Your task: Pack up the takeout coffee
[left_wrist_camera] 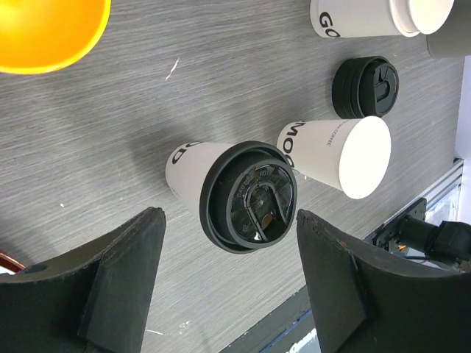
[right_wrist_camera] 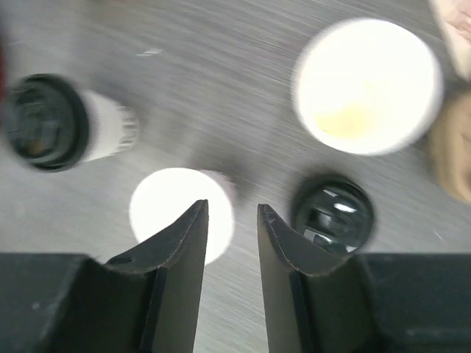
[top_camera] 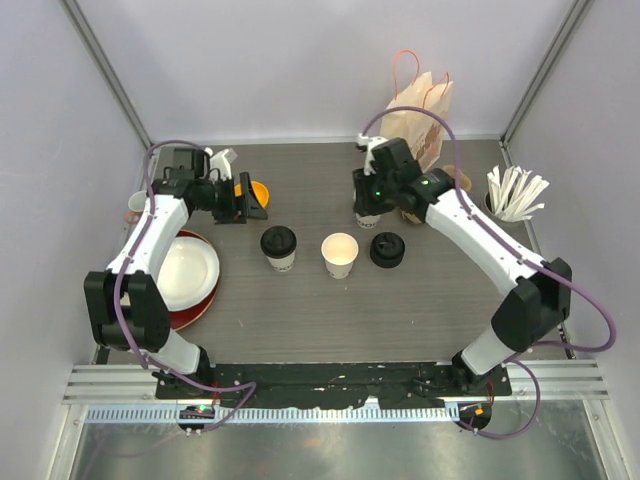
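The table (top_camera: 300,310) holds lidded cup (top_camera: 279,247), open cup (top_camera: 340,255), loose lid (top_camera: 387,250), centrally, apart.

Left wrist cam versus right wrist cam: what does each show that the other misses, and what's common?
Only the left wrist view: the round orange bowl and the left gripper, wide open. Only the right wrist view: the right gripper, jaws narrowly apart and empty, plus a blurred tan shape at the right edge. Both: the lidded white paper cup, the open white paper cup and the loose round black plastic lid. Each also shows another white cup at top right; same one or not, I cannot tell.
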Robot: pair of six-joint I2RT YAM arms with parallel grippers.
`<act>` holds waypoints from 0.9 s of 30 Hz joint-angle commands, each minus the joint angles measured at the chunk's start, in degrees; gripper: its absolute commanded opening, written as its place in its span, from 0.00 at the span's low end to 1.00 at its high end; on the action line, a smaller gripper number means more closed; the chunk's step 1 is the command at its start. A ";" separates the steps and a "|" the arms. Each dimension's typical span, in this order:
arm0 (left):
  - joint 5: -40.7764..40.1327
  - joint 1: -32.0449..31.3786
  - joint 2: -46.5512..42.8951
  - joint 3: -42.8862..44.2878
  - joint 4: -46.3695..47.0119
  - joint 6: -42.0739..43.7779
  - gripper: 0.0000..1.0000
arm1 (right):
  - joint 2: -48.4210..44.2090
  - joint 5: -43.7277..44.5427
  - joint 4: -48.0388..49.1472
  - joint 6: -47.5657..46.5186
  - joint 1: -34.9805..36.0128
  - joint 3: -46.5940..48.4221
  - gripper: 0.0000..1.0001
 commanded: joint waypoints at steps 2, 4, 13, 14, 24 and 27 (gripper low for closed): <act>0.32 -0.32 -2.40 2.49 -0.75 1.63 0.77 | -3.32 10.32 -2.34 1.20 -4.68 -9.57 0.39; 0.49 -0.40 -2.40 2.41 -0.93 1.63 0.77 | -3.15 10.49 0.55 1.91 -4.95 -12.82 0.40; 0.32 -0.67 -3.28 1.44 -1.19 2.07 0.77 | 3.61 11.29 4.44 1.30 -5.30 -14.15 0.41; 0.23 -0.67 -3.10 1.35 -1.19 2.07 0.77 | 3.97 10.33 4.70 1.30 -5.13 -14.16 0.41; 1.11 -0.67 -2.05 1.62 -0.67 1.45 0.77 | 6.61 10.50 5.14 1.03 -5.12 -14.86 0.33; 1.02 -0.67 -1.79 1.44 -0.40 1.28 0.77 | 7.31 10.23 4.88 1.03 -5.12 -14.77 0.30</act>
